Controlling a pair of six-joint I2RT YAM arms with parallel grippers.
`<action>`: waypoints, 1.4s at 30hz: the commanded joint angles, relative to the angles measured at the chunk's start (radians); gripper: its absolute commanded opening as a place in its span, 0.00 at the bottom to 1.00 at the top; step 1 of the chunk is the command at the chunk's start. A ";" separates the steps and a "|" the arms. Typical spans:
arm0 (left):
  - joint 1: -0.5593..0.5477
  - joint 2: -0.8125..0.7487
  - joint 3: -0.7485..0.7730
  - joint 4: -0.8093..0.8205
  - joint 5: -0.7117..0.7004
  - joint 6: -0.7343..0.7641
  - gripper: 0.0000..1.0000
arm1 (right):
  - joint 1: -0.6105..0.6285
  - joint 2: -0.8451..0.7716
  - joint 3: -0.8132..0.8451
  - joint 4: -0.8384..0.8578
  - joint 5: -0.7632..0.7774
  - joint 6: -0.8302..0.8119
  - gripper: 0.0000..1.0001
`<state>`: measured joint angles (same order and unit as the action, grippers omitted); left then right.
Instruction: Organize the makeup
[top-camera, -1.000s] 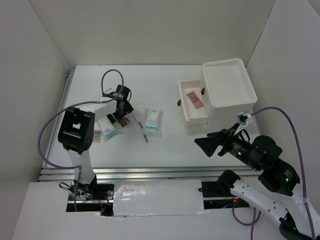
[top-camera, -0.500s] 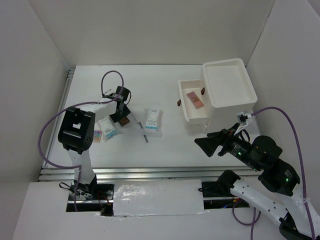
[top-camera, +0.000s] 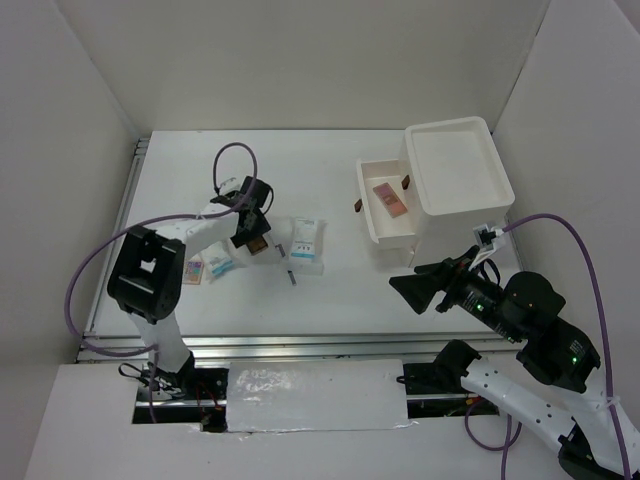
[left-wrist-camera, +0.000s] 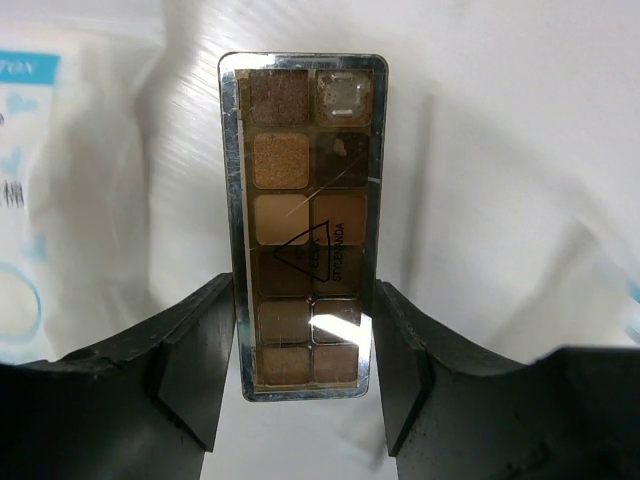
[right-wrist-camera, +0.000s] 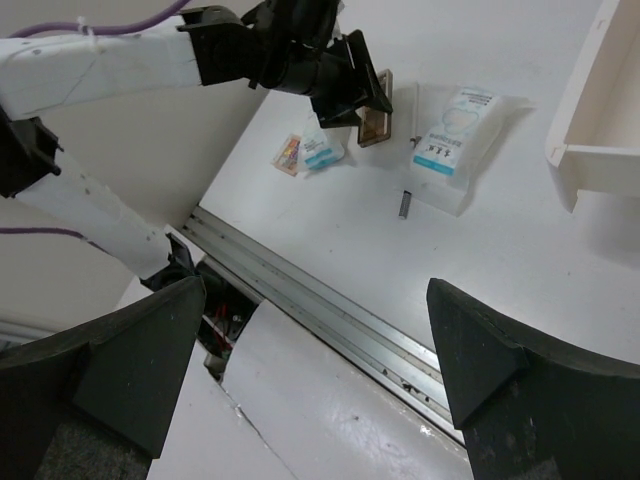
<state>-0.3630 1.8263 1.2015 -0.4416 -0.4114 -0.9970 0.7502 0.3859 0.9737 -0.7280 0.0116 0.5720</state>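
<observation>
Presently, the white table (top-camera: 330, 300) carries a white drawer box (top-camera: 457, 180) at its far right, with the drawer (top-camera: 372, 228) pulled out to the left. A pink-brown palette (top-camera: 390, 199) lies inside that drawer.

The right gripper (top-camera: 408, 286) hangs near the box's near side, fingers spread wide and holding nothing.

The left gripper (top-camera: 254, 240) is at the left-centre of the table. Its fingers (left-wrist-camera: 200, 350) are closed part-way onto the long edges of a brown eyeshadow palette (left-wrist-camera: 304, 200), gripping its lower end. Whether the palette clears the surface I cannot tell.

Just right of it lies a large white-and-blue packet (top-camera: 307, 243). A smaller packet (top-camera: 219, 262) lies just to the left, with a small colourful item (top-camera: 193, 271) beside it. A thin dark pencil (right-wrist-camera: 414, 112) rests between the held palette and the large packet.
</observation>
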 joint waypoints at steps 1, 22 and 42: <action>-0.047 -0.134 0.036 -0.012 -0.021 0.009 0.30 | 0.006 -0.001 0.013 0.025 0.005 -0.020 1.00; -0.425 0.213 0.806 0.072 0.192 0.147 0.33 | 0.008 -0.021 0.074 -0.020 0.027 -0.015 1.00; -0.390 0.067 0.805 -0.148 -0.075 0.135 0.99 | 0.006 -0.008 0.069 -0.010 0.033 -0.027 1.00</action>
<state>-0.7834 2.0659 2.0201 -0.4713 -0.2783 -0.8658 0.7502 0.3698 1.0412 -0.7563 0.0414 0.5594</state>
